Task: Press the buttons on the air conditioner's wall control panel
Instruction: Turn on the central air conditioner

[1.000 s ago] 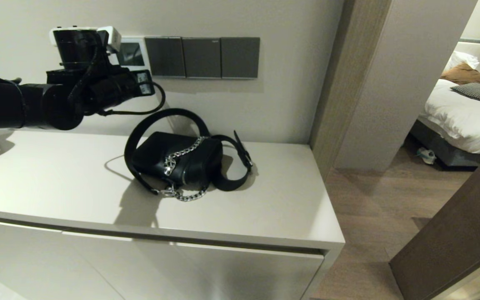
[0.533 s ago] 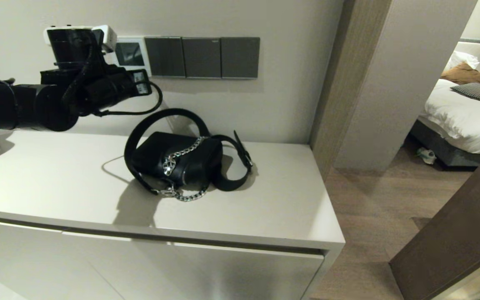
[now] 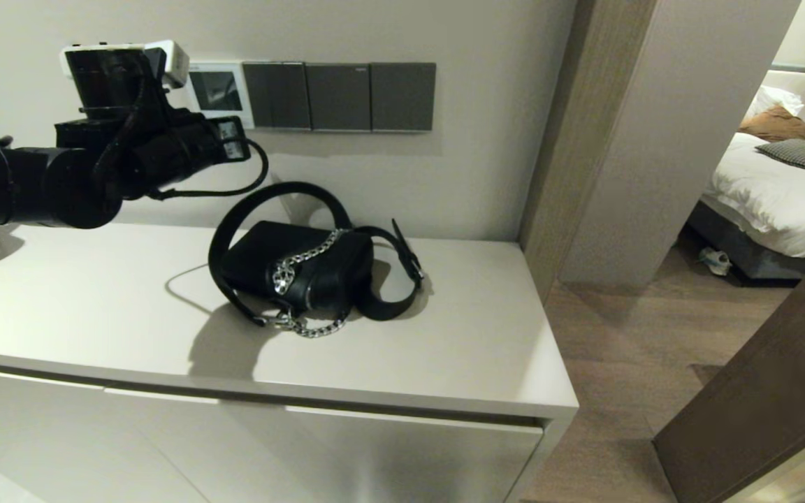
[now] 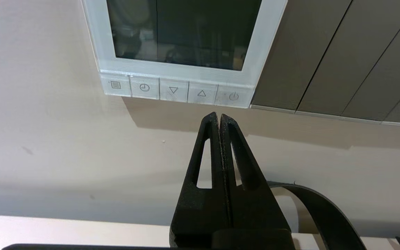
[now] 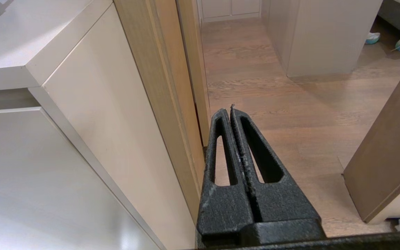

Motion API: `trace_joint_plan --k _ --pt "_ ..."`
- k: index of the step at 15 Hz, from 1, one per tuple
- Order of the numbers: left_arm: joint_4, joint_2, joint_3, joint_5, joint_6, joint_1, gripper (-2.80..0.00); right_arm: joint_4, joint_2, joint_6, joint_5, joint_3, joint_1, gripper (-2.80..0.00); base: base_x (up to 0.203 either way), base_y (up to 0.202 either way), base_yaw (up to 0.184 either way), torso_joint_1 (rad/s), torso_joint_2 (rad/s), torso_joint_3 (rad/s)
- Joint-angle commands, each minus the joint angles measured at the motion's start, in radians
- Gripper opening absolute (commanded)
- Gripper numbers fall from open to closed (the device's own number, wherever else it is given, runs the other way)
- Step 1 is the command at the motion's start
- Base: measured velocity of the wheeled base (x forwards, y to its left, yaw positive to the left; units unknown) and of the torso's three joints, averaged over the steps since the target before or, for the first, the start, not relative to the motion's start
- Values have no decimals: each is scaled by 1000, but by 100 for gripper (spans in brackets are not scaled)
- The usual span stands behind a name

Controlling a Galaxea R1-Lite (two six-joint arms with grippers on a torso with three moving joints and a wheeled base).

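Observation:
The white wall control panel [image 3: 217, 87] with a dark screen hangs on the wall left of the switch plates. It also shows close up in the left wrist view [image 4: 266, 38]. Its row of pale buttons [image 4: 174, 91] runs along its lower edge. My left gripper [image 4: 219, 116] is shut and empty. Its tip is just below the buttons, under the up-arrow and power keys, pointing at the wall. In the head view the left gripper [image 3: 233, 136] is raised just below and left of the panel. My right gripper [image 5: 230, 111] is shut and empty, parked low beside the cabinet over the wooden floor.
Three dark grey switch plates [image 3: 339, 96] sit right of the panel. A black handbag [image 3: 298, 269] with a chain and looped strap [image 4: 318, 208] lies on the beige cabinet top [image 3: 444, 349] below the panel. A doorway and bed are at the right.
My left arm has moved left, uncovering more of the panel. The gripper stays shut. The handbag has not moved.

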Motion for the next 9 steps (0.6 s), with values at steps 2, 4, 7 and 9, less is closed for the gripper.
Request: trace_joint_plan --k 2,4,7,9 --pt "1 6 -11 1 -1 -3 -280 0 2 0 0 2 0 -280 0 0 0 0 0 0" --pt "4 9 -25 1 -1 -9 -280 0 2 0 0 2 0 -280 0 0 0 0 0 0" --pt "8 23 -46 1 1 -17 -280 0 2 0 0 2 0 -280 0 0 0 0 0 0" --pt "7 40 -48 1 1 -17 -280 0 2 0 0 2 0 -280 0 0 0 0 0 0"
